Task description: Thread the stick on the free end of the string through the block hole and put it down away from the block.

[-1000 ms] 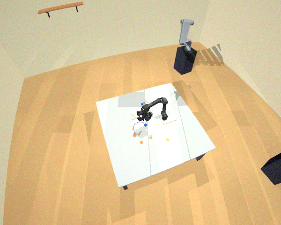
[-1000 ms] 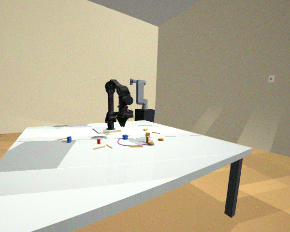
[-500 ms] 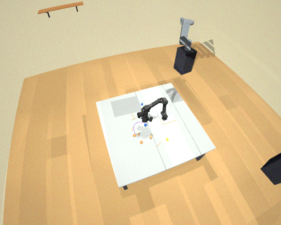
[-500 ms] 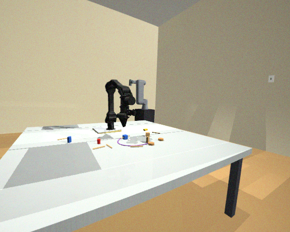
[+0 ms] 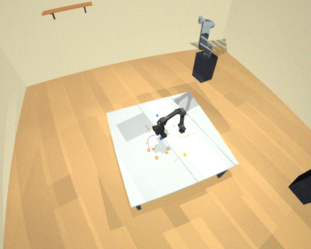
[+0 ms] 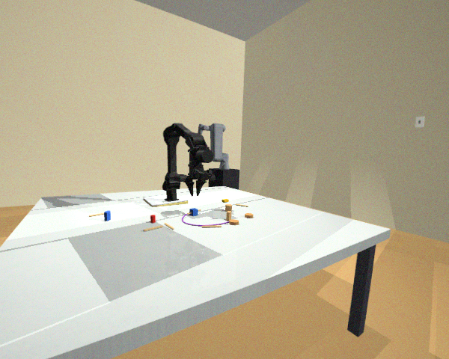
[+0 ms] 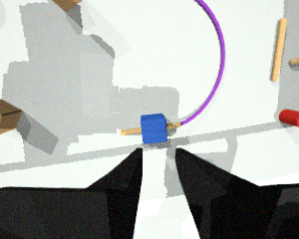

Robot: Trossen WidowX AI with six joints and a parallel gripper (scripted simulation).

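Observation:
The blue block stands on the table. The stick lies through its hole, with a longer end out on the left in the wrist view and a short end out on the right. The purple string joins that short right end and curves over the table to the round wooden button. No string shows on the left side of the block. My gripper is partly open and empty, raised above the table near the block. It touches nothing.
A red cylinder, loose sticks, another blue block, a yellow piece, a second round piece and wooden pieces are on the table.

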